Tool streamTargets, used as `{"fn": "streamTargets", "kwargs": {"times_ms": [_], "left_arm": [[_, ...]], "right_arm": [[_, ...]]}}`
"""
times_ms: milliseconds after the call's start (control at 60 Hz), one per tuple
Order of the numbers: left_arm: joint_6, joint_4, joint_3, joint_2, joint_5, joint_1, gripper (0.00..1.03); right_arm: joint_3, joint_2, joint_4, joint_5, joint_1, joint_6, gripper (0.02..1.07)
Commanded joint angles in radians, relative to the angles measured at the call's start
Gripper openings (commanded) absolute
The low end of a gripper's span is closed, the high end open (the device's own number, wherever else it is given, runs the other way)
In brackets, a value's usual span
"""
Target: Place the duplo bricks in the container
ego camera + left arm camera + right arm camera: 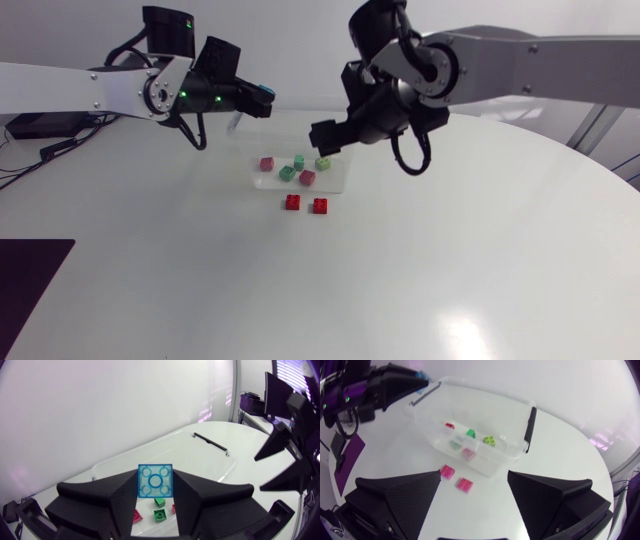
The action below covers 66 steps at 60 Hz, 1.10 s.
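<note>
Claw of left arm (pixel 155 491) clamped on blue duplo brick (pixel 155 480) above clear container (pixel 520 442) holding five bricks (pixel 298 160); right claw (pixel 474 476) spread apart, empty; two red bricks (pixel 292 202) on counter (pixel 450 260) just beside container.

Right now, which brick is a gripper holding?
The blue brick, between the fingers of the left gripper; others lie in the container or on the table.

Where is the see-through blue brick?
The translucent blue square brick is clamped in the left end effector, above the clear plastic container's left end in the head view.
</note>
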Motion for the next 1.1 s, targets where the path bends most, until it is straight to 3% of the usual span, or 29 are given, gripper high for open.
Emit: {"fn": "streamTargets", "kwargs": {"times_ms": [0, 300, 383, 550, 683, 850, 1083], "left_arm": [[-0.039, 0.034, 0.058, 0.065, -0.029, -0.011, 0.2], [-0.091, 0.039, 0.251, 0.244, -0.105, -0.02, 0.2], [-0.113, 0.034, 0.305, 0.289, -0.125, -0.019, 0.3], [-0.125, 0.03, 0.331, 0.315, -0.139, -0.02, 0.69], [-0.131, 0.037, 0.302, 0.293, -0.15, -0.023, 0.87], [-0.145, 0.044, 0.216, 0.204, -0.157, -0.019, 0.91], [-0.15, 0.117, -0.045, -0.05, -0.157, 0.0, 0.93]], "right_arm": [[-0.079, 0.003, 0.012, 0.011, 0.016, 0.009, 1.0], [-0.138, 0.109, 0.061, -0.003, 0.048, 0.057, 1.0], [-0.131, 0.16, 0.062, -0.009, 0.059, 0.072, 1.0], [-0.085, 0.249, 0.067, -0.022, 0.062, 0.098, 0.99], [-0.031, 0.311, 0.058, -0.02, 0.07, 0.121, 0.99], [0.047, 0.402, 0.039, -0.02, 0.065, 0.161, 0.99], [0.147, 0.486, -0.011, -0.008, 0.062, 0.23, 0.99]]}}
